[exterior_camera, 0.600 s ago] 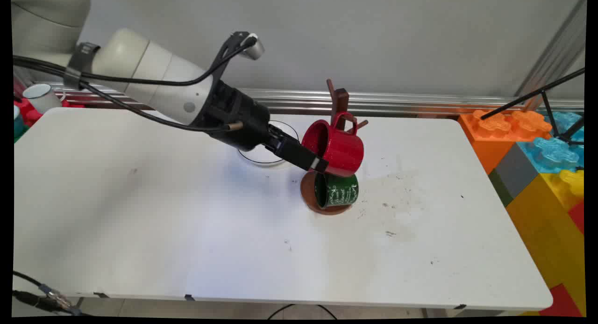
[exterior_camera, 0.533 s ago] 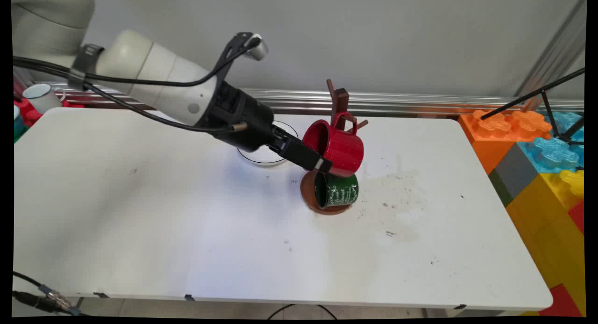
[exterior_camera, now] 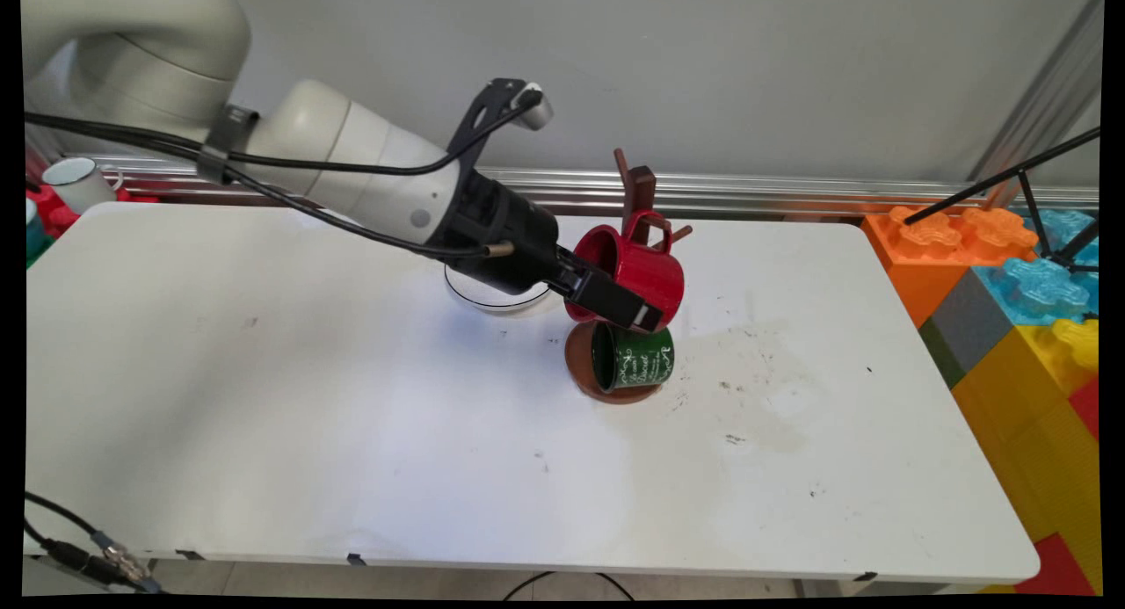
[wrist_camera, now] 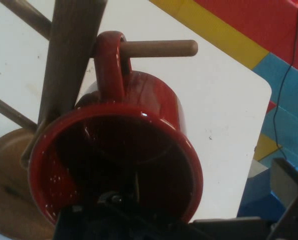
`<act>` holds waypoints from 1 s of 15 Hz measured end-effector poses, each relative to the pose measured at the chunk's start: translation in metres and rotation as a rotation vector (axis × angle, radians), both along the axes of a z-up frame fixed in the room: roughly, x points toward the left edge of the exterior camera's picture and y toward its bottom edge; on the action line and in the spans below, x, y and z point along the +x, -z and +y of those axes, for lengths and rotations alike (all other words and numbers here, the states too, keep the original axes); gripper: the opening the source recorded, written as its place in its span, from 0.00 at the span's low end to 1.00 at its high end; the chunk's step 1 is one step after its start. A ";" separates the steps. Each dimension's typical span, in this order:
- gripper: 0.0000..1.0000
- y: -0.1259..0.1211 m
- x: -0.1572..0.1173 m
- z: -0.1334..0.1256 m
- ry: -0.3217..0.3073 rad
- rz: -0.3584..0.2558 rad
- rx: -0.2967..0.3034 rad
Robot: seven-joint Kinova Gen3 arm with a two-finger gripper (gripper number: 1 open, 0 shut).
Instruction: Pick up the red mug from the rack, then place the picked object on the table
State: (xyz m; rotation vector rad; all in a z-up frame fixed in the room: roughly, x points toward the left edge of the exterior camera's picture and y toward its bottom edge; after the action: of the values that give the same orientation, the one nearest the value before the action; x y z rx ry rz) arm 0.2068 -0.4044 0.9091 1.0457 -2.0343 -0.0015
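Black two-finger claw (exterior_camera: 646, 315) at rim of glossy red enamel mug (exterior_camera: 646, 273); one finger (exterior_camera: 615, 300) outside the wall, other hidden; not clamped. Mug handle hooked on peg of brown wooden mug tree (exterior_camera: 639, 192). Below it, dark green mug (exterior_camera: 635, 359) with white script, unreadable. White bowl (exterior_camera: 482, 294) with black rim left of tree on white bench (exterior_camera: 264, 398).

The black two-finger gripper (exterior_camera: 635, 308) reaches from the left to the open mouth of a glossy red enamel mug (exterior_camera: 640, 273), its near finger lying across the mug's lower rim. The mug hangs by its handle on a dark brown wooden mug tree (exterior_camera: 639, 193). Just below hangs a dark green mug with white lettering (exterior_camera: 633, 358), over the tree's round brown base (exterior_camera: 580, 367). A white bowl (exterior_camera: 492, 294) with a black rim sits behind the gripper on the white table (exterior_camera: 264, 398).
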 end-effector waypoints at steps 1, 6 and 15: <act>1.00 0.002 -0.002 -0.001 0.001 0.000 -0.001; 1.00 0.008 -0.007 -0.002 0.009 0.002 -0.005; 0.00 0.006 -0.008 0.001 0.021 0.015 -0.042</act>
State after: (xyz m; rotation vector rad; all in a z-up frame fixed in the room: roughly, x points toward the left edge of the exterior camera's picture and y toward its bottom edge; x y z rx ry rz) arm 0.1991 -0.4038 0.9028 0.9953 -2.0230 0.0228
